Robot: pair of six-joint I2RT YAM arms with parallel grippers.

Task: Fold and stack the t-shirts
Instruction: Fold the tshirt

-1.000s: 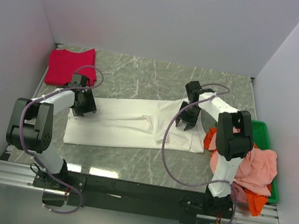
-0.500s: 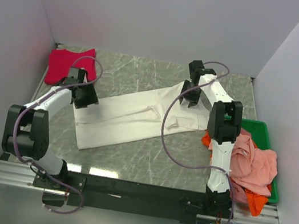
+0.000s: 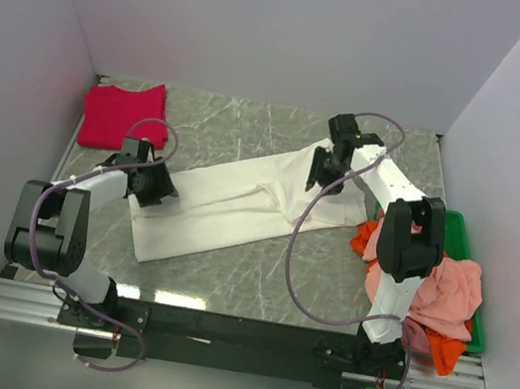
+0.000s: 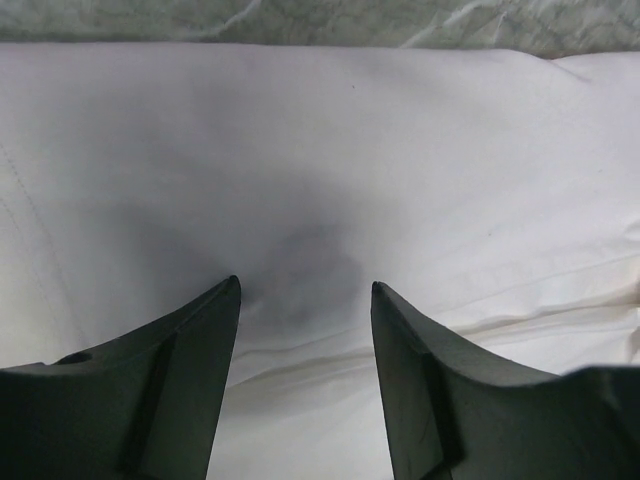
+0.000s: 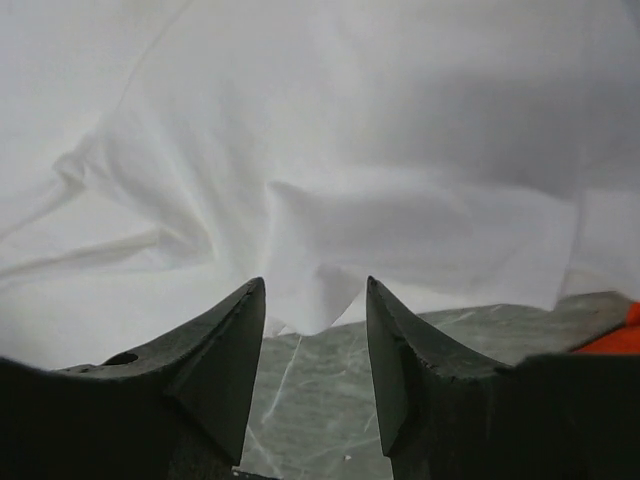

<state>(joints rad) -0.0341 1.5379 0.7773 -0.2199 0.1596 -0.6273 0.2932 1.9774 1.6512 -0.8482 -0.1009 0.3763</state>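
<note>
My left end effector [image 4: 305, 285] is spread open. Its two dark fingers [image 4: 185, 360] point down at the white tee [image 3: 228, 204], and I see white cloth in the gap between them. It sits over the left end of that tee.

My right end effector [image 5: 315, 282] is spread open too. A loose corner of the white tee lies just past the gap between its fingers. Under that corner I can see the gray table [image 3: 241, 131]. It is at the far right end of the tee.

The white tee lies long and slanted across the table, from near left to far right. It has a bump and some folds in the middle.

The red tee [image 3: 123, 115] lies flat in the far left corner, near my left arm but not touching the white tee.

On the right is a green bin [image 3: 457, 229]. A pink tee [image 3: 445, 288] is heaped on it, with an orange tee [image 3: 367, 242] sticking out just beside the white tee's right end. My right arm stands in front of that heap and hides part of it.

A thin cable [image 3: 291, 260] from my right arm loops over the white tee and the table.
</note>
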